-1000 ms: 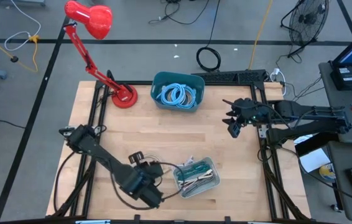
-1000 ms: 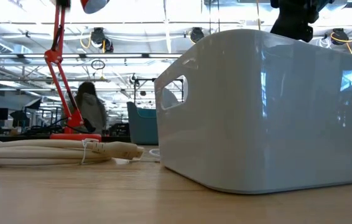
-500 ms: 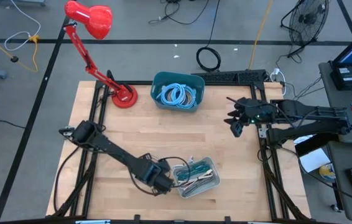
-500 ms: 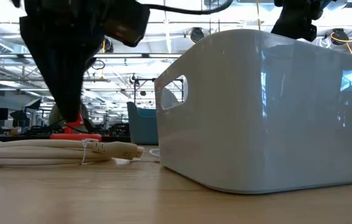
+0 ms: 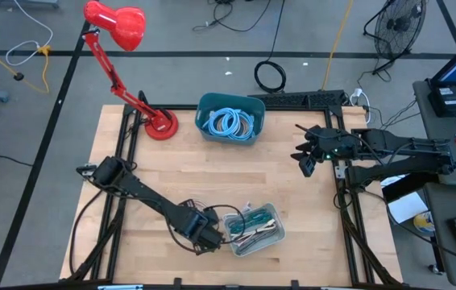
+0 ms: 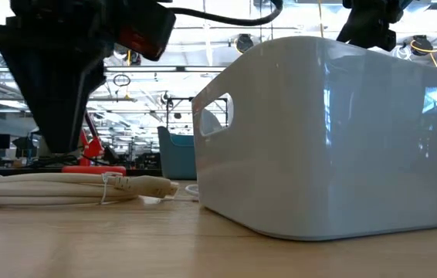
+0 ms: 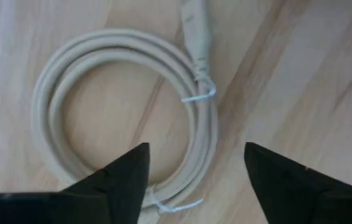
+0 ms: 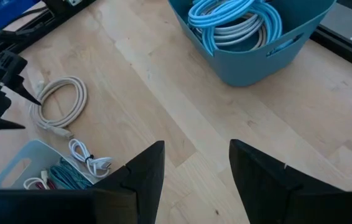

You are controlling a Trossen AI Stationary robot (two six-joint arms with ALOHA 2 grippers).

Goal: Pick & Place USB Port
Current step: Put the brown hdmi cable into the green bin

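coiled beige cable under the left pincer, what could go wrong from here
The left pincer is open over the coiled beige cable, and only one side of the coil lies between its fingers, so a grasp may catch a single strand and loosen the coil. The white bin sits close beside it, so the arm could bump the bin while lifting.

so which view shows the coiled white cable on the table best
The left wrist view: the white cable fills it, coil and plug clear. The right wrist view shows it small, the low view edge-on, and the high view hides it under the left arm.
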